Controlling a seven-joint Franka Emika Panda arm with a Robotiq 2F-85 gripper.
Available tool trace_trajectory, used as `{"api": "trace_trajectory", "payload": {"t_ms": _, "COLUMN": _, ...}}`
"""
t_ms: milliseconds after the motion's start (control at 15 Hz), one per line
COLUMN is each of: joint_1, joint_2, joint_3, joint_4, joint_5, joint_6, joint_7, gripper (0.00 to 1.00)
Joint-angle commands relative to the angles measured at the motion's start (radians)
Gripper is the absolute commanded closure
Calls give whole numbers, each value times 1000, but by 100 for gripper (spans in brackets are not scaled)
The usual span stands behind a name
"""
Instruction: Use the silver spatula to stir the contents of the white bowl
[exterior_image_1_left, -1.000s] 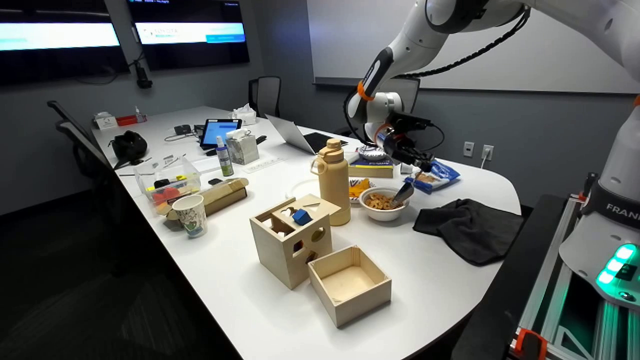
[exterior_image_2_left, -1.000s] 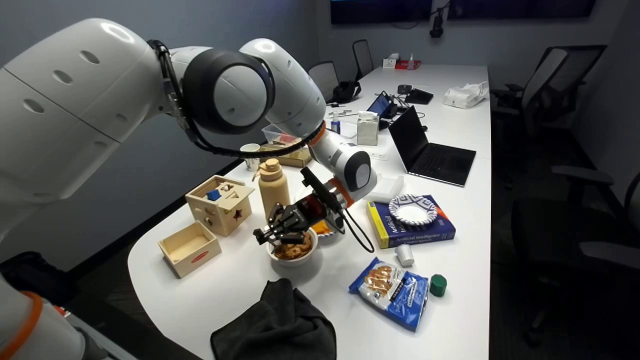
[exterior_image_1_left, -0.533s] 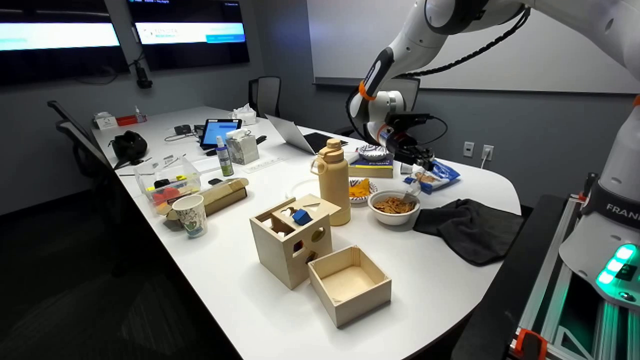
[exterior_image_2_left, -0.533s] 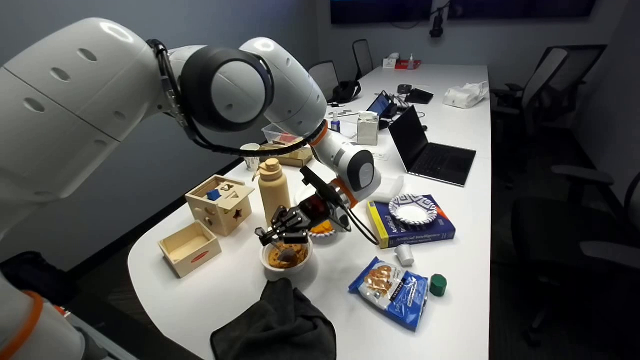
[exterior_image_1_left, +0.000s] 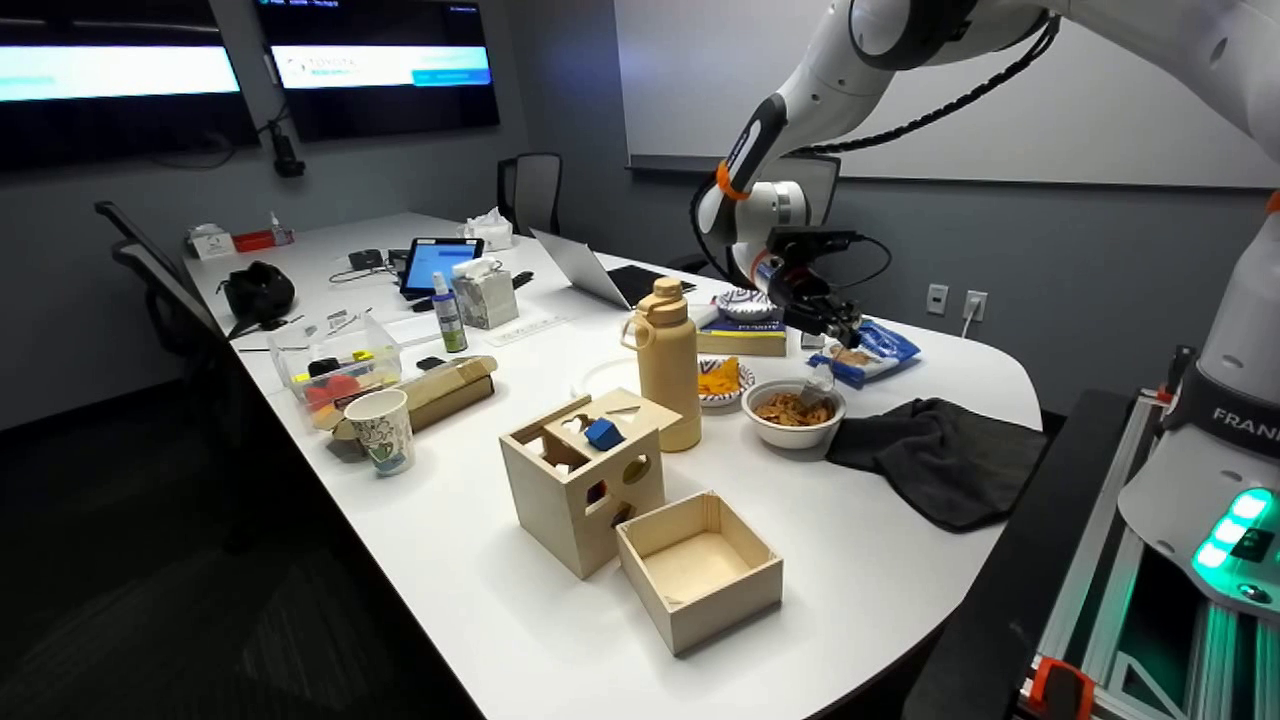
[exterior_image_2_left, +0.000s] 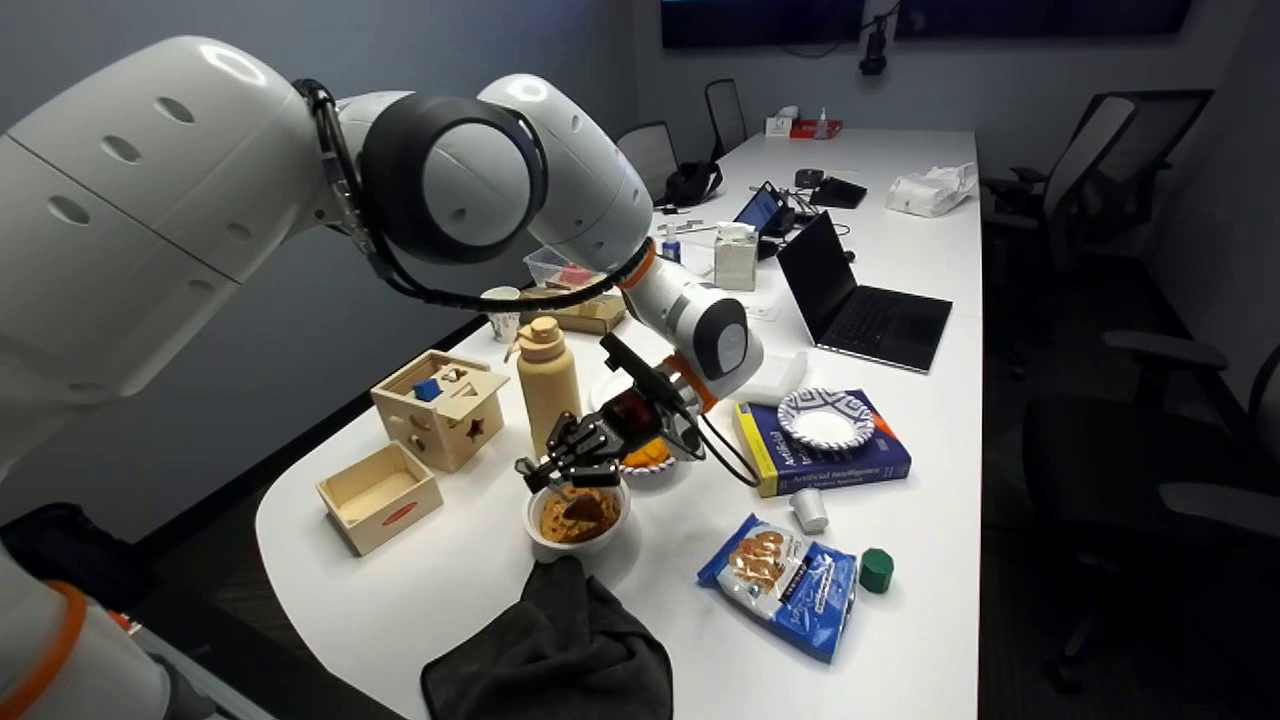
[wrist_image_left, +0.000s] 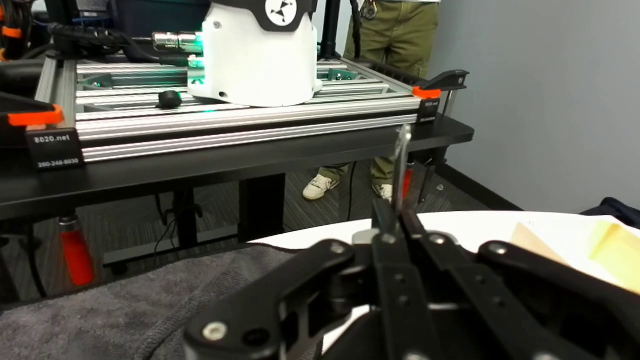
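Evidently the Robotiq gripper (wrist_image_left: 395, 215) holds the handle of the silver spatula (exterior_image_1_left: 819, 381) between narrow-set jaws, and the tool slants down into the white bowl (exterior_image_1_left: 790, 437), which sits on the tabletop (exterior_image_1_left: 850, 600) below them. In an exterior view most of the brown pieces (exterior_image_1_left: 788, 410) lie to the picture's left of the blade, so the stirring sweep should probably go that way, gently, lest the bowl slide along.

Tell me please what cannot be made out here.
Silver spatula, wrist view: lower part largely hidden by the gripper.
Its tip, in both exterior views: too small.
Shape sorter, in both exterior views: inside mostly hidden by walls.
Person, wrist view: upper body cut off by top edge.
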Motion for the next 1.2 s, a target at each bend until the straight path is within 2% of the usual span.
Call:
{"api": "trace_trajectory", "payload": {"t_ms": 0, "joint_1": -17, "joint_2": 7, "joint_3": 30, "joint_4": 16, "joint_5": 13, "joint_6": -8, "joint_7": -97, "gripper": 99}}
{"api": "trace_trajectory", "payload": {"t_ms": 400, "joint_1": -26, "joint_2": 30, "joint_3": 60, "joint_4": 38, "joint_5": -12, "joint_6": -66, "joint_7": -234, "gripper": 99}}
{"api": "trace_trajectory", "payload": {"t_ms": 667, "joint_1": -27, "joint_2": 52, "joint_3": 58, "joint_4": 53, "joint_5": -25, "joint_6": -144, "joint_7": -257, "gripper": 99}}
{"api": "trace_trajectory", "payload": {"t_ms": 933, "joint_1": -20, "joint_2": 76, "joint_3": 25, "joint_4": 66, "joint_5": -3, "joint_6": -196, "joint_7": -175, "gripper": 99}}
{"api": "trace_trajectory", "payload": {"t_ms": 1133, "joint_1": -13, "joint_2": 84, "joint_3": 2, "joint_4": 75, "joint_5": 11, "joint_6": -185, "joint_7": -109, "gripper": 99}}
